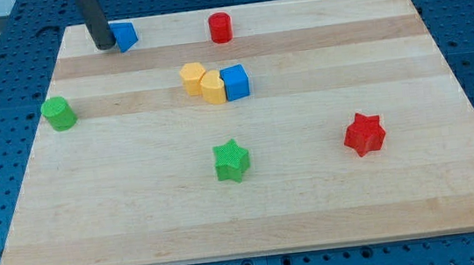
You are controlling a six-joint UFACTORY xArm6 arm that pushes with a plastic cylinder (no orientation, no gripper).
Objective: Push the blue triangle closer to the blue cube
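The blue triangle [126,36] lies near the top left of the wooden board [314,195]. My tip [105,46] stands right at the triangle's left side, touching or almost touching it. The blue cube [235,81] sits near the board's middle, to the lower right of the triangle, pressed against the right side of two yellow blocks.
Two yellow blocks [193,77] [213,88] sit side by side left of the blue cube. A red cylinder [221,27] stands at the top centre. A green cylinder [59,113] is at the left edge. A green star [231,160] and a red star [364,133] lie lower down.
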